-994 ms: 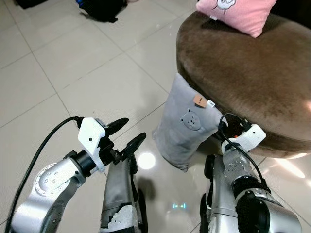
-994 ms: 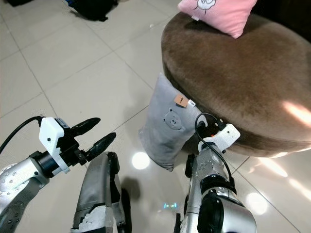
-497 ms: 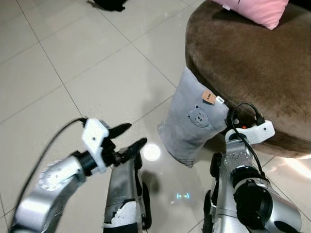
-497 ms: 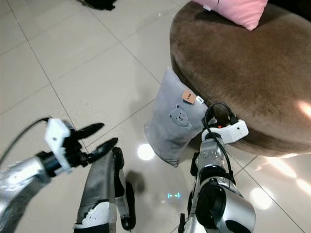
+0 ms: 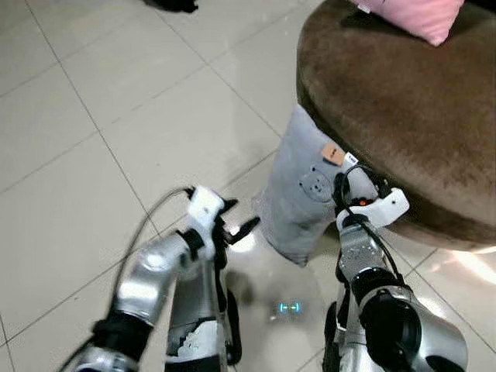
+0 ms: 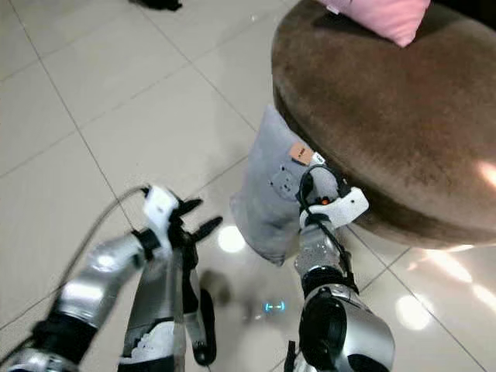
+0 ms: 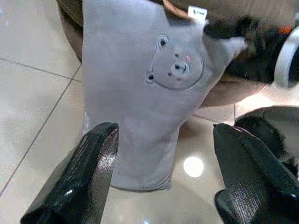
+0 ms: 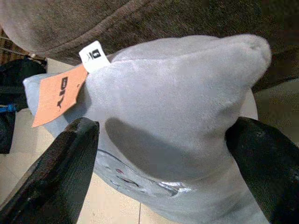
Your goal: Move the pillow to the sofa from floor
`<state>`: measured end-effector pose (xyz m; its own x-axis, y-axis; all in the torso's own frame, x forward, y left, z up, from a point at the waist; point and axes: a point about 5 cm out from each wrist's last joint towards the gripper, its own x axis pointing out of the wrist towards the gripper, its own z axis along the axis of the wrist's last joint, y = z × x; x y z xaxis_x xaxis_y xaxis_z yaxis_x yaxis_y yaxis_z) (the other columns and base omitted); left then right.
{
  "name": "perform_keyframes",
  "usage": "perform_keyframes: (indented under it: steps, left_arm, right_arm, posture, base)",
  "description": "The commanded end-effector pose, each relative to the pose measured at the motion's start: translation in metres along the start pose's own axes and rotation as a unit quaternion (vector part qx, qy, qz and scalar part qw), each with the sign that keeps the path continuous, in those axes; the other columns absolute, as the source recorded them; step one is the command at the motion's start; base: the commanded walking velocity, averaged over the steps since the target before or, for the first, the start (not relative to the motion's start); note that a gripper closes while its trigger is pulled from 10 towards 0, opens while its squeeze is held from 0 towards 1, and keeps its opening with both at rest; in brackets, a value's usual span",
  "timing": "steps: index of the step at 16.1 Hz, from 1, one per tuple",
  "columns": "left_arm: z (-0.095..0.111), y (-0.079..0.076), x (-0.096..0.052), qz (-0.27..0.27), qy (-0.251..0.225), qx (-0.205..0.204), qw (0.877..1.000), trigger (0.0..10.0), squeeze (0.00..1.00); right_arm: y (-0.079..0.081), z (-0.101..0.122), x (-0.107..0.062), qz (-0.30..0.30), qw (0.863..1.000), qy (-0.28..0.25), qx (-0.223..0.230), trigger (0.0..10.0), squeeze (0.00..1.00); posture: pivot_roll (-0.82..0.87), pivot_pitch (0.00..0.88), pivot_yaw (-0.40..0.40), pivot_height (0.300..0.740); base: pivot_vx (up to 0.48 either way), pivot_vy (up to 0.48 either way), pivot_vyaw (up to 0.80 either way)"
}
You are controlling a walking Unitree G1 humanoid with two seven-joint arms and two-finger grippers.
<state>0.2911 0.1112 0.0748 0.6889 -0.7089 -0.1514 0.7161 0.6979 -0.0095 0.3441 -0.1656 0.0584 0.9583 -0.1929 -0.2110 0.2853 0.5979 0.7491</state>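
A grey pillow (image 5: 298,194) with a bear face and an orange tag stands on end on the tiled floor, leaning against the round brown sofa (image 5: 403,101). My left gripper (image 5: 240,217) is open just left of the pillow's lower part, facing it; in the left wrist view the pillow (image 7: 140,93) lies ahead between the fingers. My right gripper (image 5: 358,182) is open at the pillow's upper right corner, against the sofa's side. In the right wrist view that corner (image 8: 177,121) sits between the two spread fingers (image 8: 70,158).
A pink pillow (image 5: 418,15) lies on the sofa's far side. A black bag (image 5: 174,5) sits on the floor far ahead. My own legs (image 5: 194,310) stand below the grippers. Open tiled floor (image 5: 93,139) extends to the left.
My left gripper has swung right and forward, close to the pillow's lower left. My right gripper has moved in to the pillow's top corner. The pillow stands as before.
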Motion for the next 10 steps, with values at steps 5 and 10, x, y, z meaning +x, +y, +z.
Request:
perform_keyframes:
  steps: [5, 10]
  left_arm:
    - [-0.026, -0.043, 0.019, -0.01, -0.002, 0.015, 1.0, 10.0, 0.0]
    - [0.006, -0.026, 0.064, 0.146, -0.054, 0.008, 0.988, 10.0, 0.0]
  right_arm:
    - [-0.006, -0.006, -0.005, -0.008, 1.0, -0.009, 0.015, 0.0, 0.0]
    - [-0.002, -0.007, -0.004, 0.001, 1.0, -0.008, 0.01, 0.0, 0.0]
  posture:
    - [0.31, 0.31, 0.166, 0.51]
    - [0.29, 0.292, 0.15, 0.51]
  base:
    - [0.0, 0.0, 0.0]
    - [0.0, 0.0, 0.0]
